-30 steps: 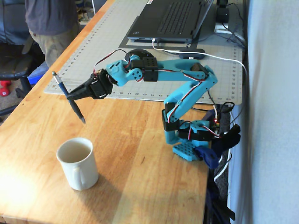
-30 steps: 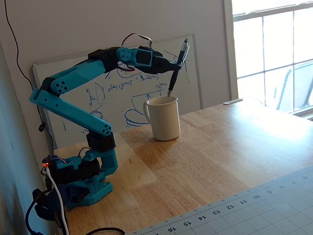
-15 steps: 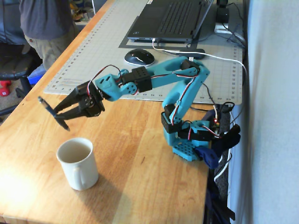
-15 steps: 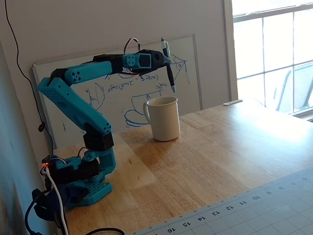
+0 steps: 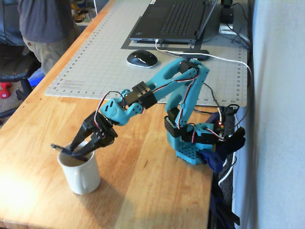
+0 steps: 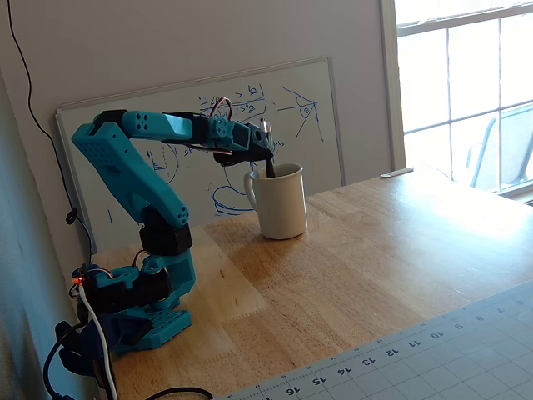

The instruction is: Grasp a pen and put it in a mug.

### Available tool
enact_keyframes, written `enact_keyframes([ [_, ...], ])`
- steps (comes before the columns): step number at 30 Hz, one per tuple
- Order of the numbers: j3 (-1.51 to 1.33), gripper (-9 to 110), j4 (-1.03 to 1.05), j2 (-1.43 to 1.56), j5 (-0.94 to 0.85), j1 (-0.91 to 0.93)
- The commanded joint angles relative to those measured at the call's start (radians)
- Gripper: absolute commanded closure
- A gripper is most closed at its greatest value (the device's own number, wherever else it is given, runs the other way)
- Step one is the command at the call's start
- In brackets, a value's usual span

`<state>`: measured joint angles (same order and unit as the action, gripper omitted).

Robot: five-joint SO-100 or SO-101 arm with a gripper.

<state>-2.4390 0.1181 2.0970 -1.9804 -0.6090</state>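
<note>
Wooden table (image 5: pixel 143 191), pen (image 5: pixel 64 150) in hand (image 5: pixel 76 151)

Sunlit window (image 6: pixel 462 92), whiteboard (image 6: pixel 325 100) against the wall, wooden table (image 5: pixel 143 191).

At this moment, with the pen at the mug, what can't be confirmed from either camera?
- Pen lower end: in both fixed views it is hidden behind the mug wall or the gripper; whether it touches the bottom is unknown.
- Gripper: dark fingers blur into the dark pen; cannot tell whether the jaws have let go.
</note>
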Motion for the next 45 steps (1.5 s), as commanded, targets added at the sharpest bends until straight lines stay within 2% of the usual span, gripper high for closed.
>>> enact_keyframes([
  [1,0.021,101,-0.035,0.028,-0.014,-0.023],
  [9,0.032,87,-0.037,0.064,-0.002,-0.011],
  [13,0.026,88,-0.035,0.127,0.0,-0.009],
  [18,0.025,95,-0.026,0.195,0.048,0.044],
  [23,0.017,100,-0.021,0.278,0.242,0.103],
  [36,-0.219,101,-0.032,0.586,0.928,0.318],
  [45,-0.417,101,-0.032,0.776,1.267,0.503],
])
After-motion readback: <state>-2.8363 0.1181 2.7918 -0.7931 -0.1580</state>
